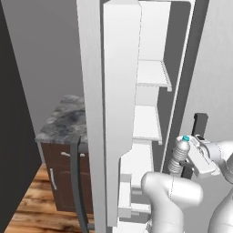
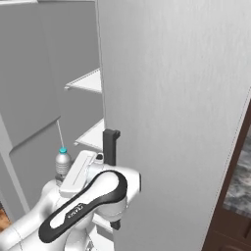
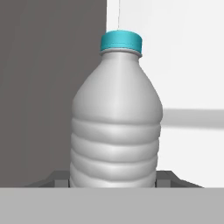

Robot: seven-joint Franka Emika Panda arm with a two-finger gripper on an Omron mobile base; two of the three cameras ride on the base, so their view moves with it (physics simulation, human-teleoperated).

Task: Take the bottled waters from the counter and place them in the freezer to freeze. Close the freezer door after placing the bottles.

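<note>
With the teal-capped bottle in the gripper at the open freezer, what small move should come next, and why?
Probably carry the teal-capped clear plastic bottle forward over a white freezer shelf. The gripper is shut on the bottle's lower body, holding it upright, but in the left base view it sits outside the white-walled compartment, beside its open front edge, so release would be premature.

No legible text, brand, number or sign. The ribbed clear plastic bottle with the teal cap [image 3: 116, 127] bears no readable label. A small pale marking on the robot's dark curved arm cover [image 2: 77, 212] is too small to read.
</note>
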